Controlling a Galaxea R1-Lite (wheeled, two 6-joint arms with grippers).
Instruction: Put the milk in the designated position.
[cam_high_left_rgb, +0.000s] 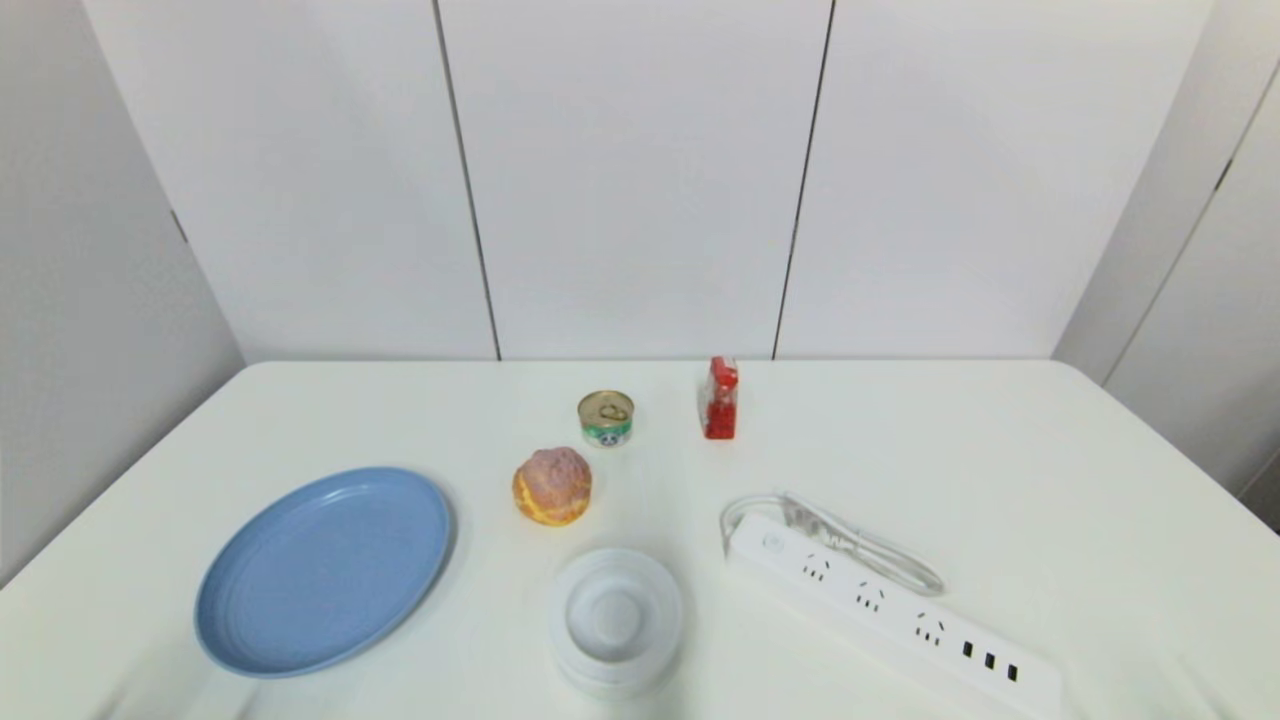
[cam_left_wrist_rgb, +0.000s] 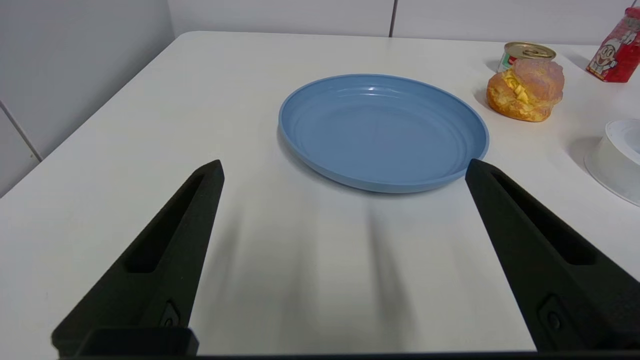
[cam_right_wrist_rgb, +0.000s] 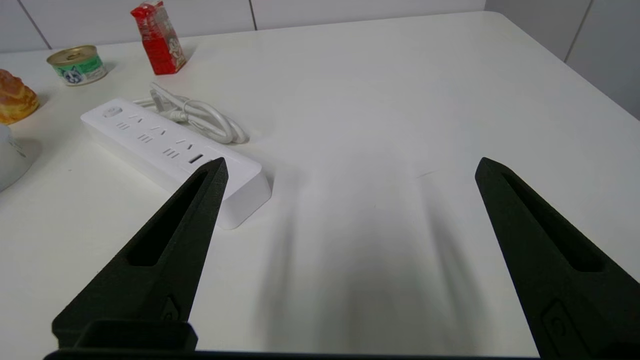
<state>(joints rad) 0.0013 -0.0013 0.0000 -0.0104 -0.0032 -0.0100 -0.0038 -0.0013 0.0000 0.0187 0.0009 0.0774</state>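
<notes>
milk (cam_high_left_rgb: 719, 399) stands near table's (cam_high_left_rgb: 1000, 450) far edge (untouched); left gripper (cam_left_wrist_rgb: 345, 170) and right gripper (cam_right_wrist_rgb: 350, 165) gape wide.

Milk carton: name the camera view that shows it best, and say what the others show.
The right wrist view: the milk stands whole and upright, printed side visible. The head view shows it small and far off; the left wrist view cuts it off at the picture's edge.

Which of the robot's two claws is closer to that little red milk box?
Right, probably. The right gripper sits open past the power strip from the milk; the left gripper, open, faces the blue plate.
</notes>
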